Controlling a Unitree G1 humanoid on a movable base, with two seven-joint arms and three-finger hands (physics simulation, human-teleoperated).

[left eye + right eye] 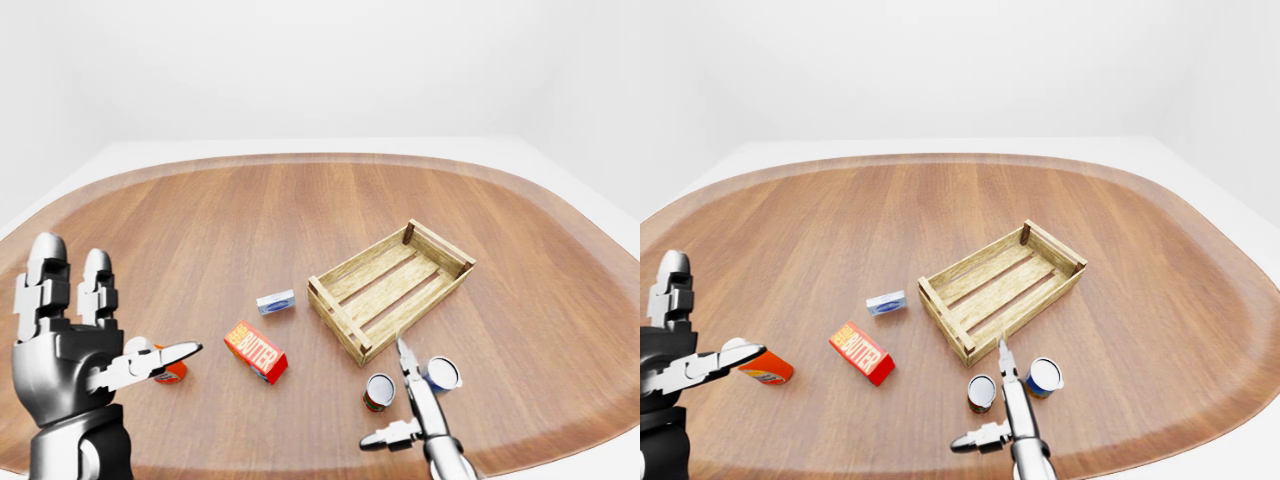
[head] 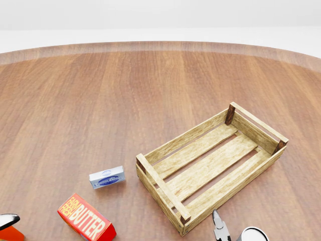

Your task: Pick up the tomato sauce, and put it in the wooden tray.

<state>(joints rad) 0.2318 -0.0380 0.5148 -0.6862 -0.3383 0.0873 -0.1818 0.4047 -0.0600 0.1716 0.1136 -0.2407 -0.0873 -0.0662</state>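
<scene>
The tomato sauce can (image 1: pixel 379 392), with a red and green label, stands upright on the round wooden table, below the wooden tray (image 1: pixel 345 325) in the left-eye view. My right hand (image 1: pixel 395 405) is open beside it, one finger (image 2: pixel 219 228) pointing up along the can's right side and the thumb spread out below it. I cannot tell whether the hand touches the can. The slatted tray (image 2: pixel 155 175) holds nothing. My left hand (image 1: pixel 110 320) is raised at the far left, open and holding nothing.
A blue-labelled can (image 1: pixel 441 373) stands just right of my right finger. A red butter box (image 2: pixel 86 222) and a small grey-blue packet (image 2: pixel 107 177) lie left of the tray. An orange-red bottle (image 1: pixel 758 365) lies by my left thumb. The table edge (image 1: pixel 560 440) curves close at the bottom.
</scene>
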